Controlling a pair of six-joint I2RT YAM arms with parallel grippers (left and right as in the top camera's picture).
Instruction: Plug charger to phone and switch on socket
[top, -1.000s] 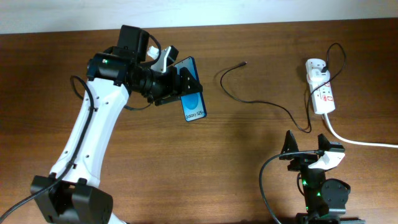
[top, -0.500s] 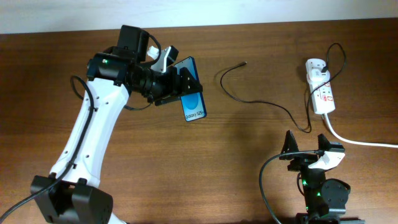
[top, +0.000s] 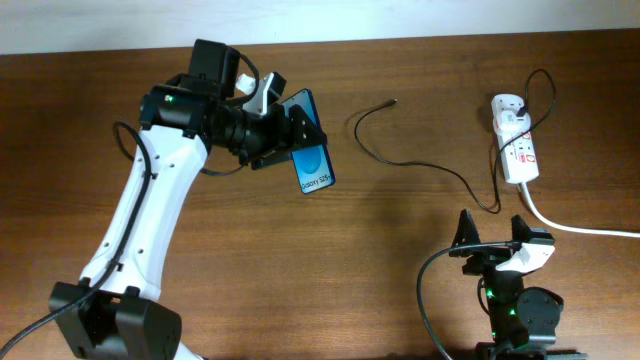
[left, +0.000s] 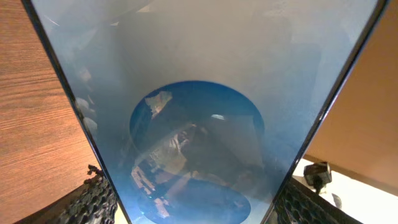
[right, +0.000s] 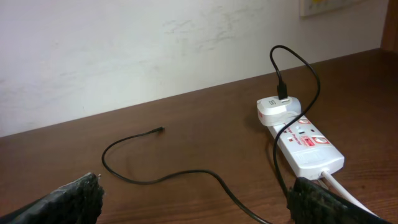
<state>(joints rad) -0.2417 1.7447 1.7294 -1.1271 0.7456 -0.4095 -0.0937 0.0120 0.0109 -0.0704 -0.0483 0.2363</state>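
Observation:
My left gripper (top: 290, 135) is shut on the phone (top: 314, 160), holding it tilted above the table at the upper left; its blue screen fills the left wrist view (left: 199, 124) between the two fingers. The charger cable (top: 420, 165) lies on the table, its connector tip (top: 394, 101) free at the upper middle, and also shows in the right wrist view (right: 158, 130). Its other end is plugged into a white adapter in the socket strip (top: 515, 150), which also shows in the right wrist view (right: 305, 140). My right gripper (top: 492, 232) is open and empty at the lower right, near the cable's loop.
The socket's thick white cord (top: 575, 226) runs off to the right edge. A pale wall (right: 155, 43) stands behind the table's far edge. Bare wooden table (top: 350, 280) lies between the two arms.
The phone has shifted very slightly up and to the right in my left gripper. The right arm, cable and socket have not moved.

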